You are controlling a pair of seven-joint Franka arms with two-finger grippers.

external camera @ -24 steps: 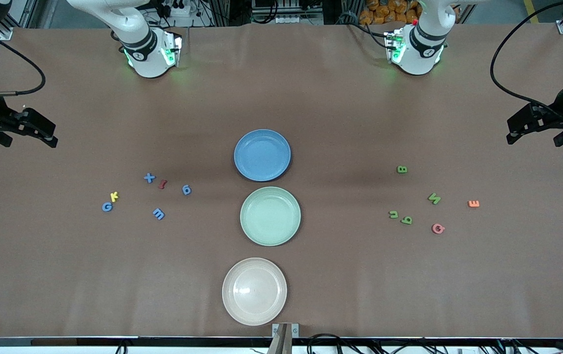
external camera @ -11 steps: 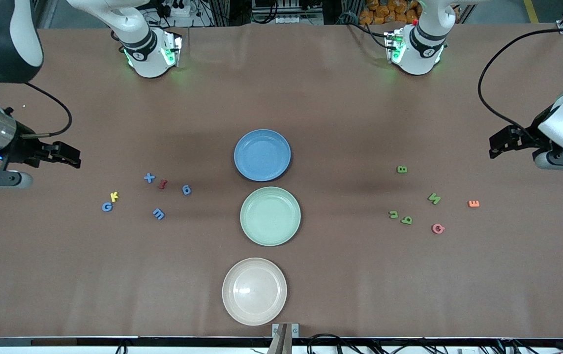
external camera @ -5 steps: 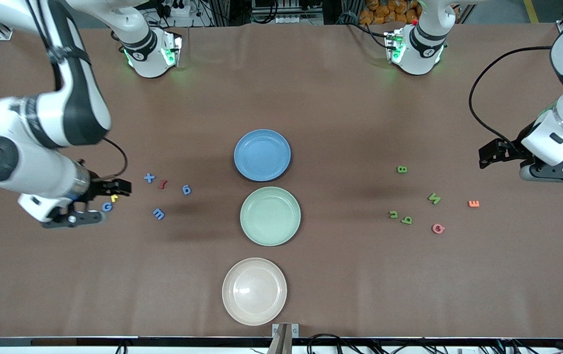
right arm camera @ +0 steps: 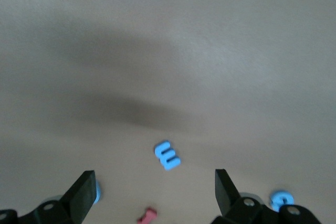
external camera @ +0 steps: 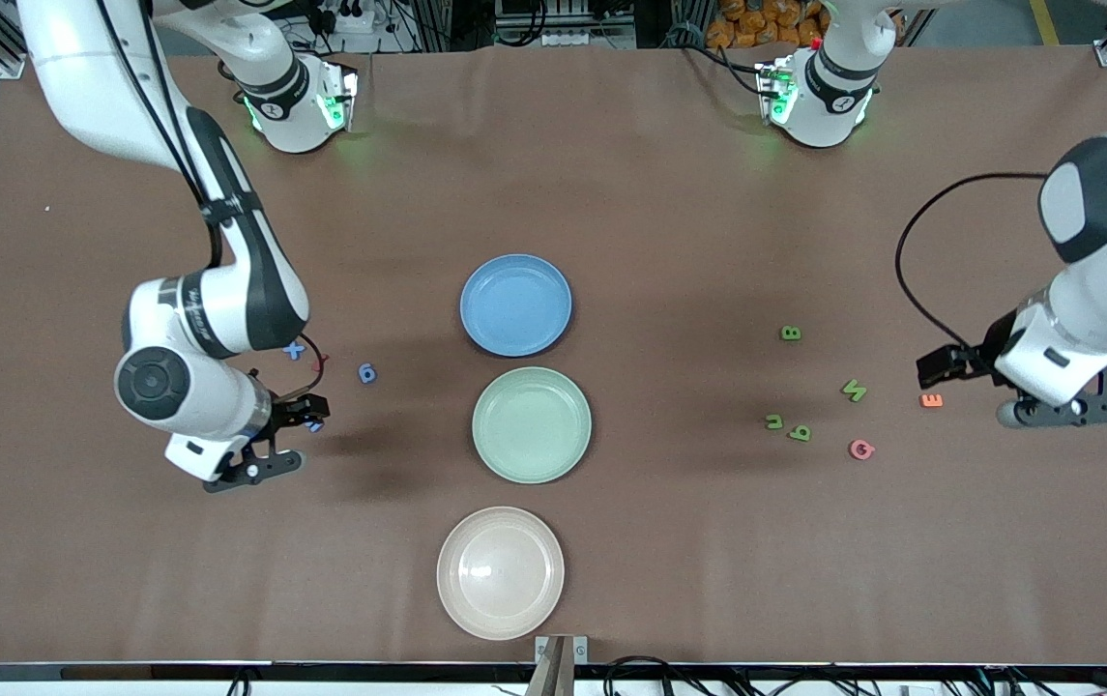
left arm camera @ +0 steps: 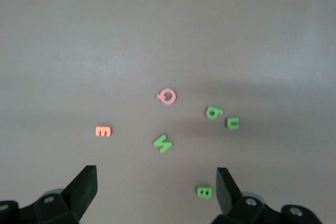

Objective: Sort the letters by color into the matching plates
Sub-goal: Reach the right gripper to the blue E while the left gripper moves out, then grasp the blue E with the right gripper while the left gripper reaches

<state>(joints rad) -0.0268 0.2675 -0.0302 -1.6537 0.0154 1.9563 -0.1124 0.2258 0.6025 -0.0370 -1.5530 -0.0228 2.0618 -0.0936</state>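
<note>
Right tool [external camera: 309, 414], jaws apart, hangs over blue E [right arm camera: 167, 155]; left tool [external camera: 940, 367], also apart, near orange E [external camera: 931, 400]. Plates [external camera: 515, 304] empty. Risk: thin foam slips; neighbours get nudged.
</note>
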